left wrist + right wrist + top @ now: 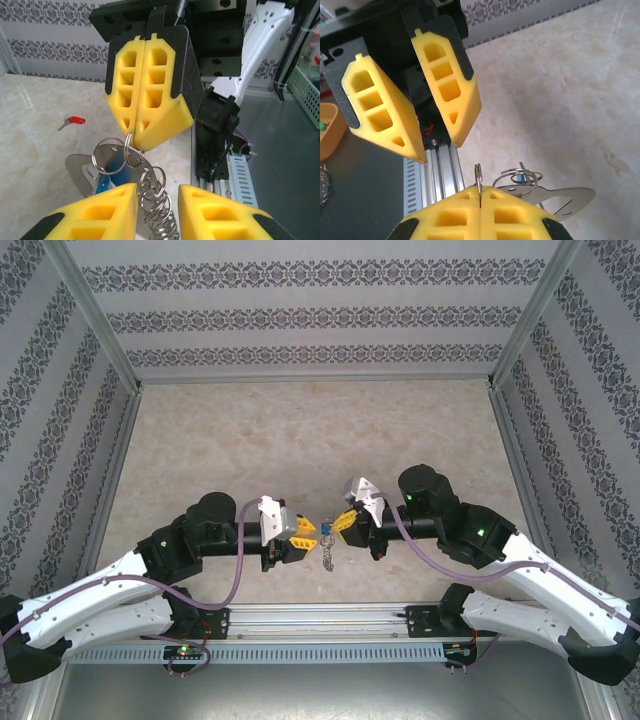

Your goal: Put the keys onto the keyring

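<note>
Two claws faced each other tip to tip above the desk (300,430), near the middle of its near edge. My right claw (136,141) was clamped shut on one ring of the keyring (155,200), which dangled from its tips with a blue piece (112,170) on it. My left claw (157,192) stood parted, gripping nothing, both fingertips short of the hanging rings. One red-headed key (75,120) lay flat on the desk, well apart from them.
</note>
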{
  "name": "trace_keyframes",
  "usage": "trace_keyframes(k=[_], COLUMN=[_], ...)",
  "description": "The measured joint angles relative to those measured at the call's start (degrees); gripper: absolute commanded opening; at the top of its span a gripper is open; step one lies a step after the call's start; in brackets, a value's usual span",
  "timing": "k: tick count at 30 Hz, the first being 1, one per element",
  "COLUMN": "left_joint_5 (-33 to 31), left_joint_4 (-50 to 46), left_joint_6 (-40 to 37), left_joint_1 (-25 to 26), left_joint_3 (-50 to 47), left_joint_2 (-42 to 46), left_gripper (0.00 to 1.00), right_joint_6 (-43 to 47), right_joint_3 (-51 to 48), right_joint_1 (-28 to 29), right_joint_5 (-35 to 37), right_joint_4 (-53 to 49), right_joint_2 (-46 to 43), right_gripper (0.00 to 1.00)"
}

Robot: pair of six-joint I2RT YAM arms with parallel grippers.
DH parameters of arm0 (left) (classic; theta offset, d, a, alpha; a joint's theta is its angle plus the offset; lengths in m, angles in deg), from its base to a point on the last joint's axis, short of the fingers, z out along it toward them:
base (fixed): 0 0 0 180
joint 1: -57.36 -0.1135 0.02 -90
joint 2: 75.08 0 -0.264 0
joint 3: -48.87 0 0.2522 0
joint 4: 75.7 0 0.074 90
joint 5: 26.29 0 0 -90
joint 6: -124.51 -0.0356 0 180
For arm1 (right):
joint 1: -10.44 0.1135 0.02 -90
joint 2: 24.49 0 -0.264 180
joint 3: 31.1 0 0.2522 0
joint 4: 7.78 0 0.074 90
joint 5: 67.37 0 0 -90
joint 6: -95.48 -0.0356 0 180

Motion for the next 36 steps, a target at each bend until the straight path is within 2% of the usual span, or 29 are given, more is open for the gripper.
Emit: trace_keyframes(k=[6,12,15,19,22,25,29,32,36], left_joint_5=[0.0,0.7,1.4,2.2,2.9,3.4,4.0,3.6,3.8], left_joint_4=[-0.2,-0.2,-0.2,-0.2,-0.3,-0.5,0.2,1.8,5.3], left_joint_6=[-0.4,-0.4,-0.4,-0.4,-0.5,-0.2,-0.1,0.3,1.9], left_joint_1=[0.0,0.0,0.0,0.0,0.0,0.0,0.0,0.0,0.0], left_joint_3=[0.0,0.7,0.9,0.9,1.3,1.5,1.4,-0.1,-3.0], left_joint_2=[-2.4,-4.5,-5.1,-6.3,-7.3,-7.6,-6.1,-3.0,0.6], left_gripper=[0.35,0.33,0.22,0.15,0.00,0.00,0.00,0.00,0.00], right_joint_6=[1.8,3.1,3.5,4.3,4.9,5.3,5.2,3.5,-0.4], right_joint_3=[1.9,3.0,3.4,3.5,3.8,3.8,2.8,-0.7,-7.5], right_joint_1=[2.8,3.5,3.5,3.6,3.6,3.7,3.9,3.9,3.9], right_joint_5=[1.1,1.3,1.3,1.3,1.4,1.5,1.3,0.6,0.1], right_joint_4=[-3.8,-5.0,-5.4,-5.6,-6.7,-7.2,-4.8,-0.1,7.1], right_joint_2=[2.8,4.3,4.9,5.1,5.1,5.0,3.2,-0.8,-6.0], right_gripper=[0.00,0.00,0.00,0.00,0.00,0.00,0.27,0.33,0.33])
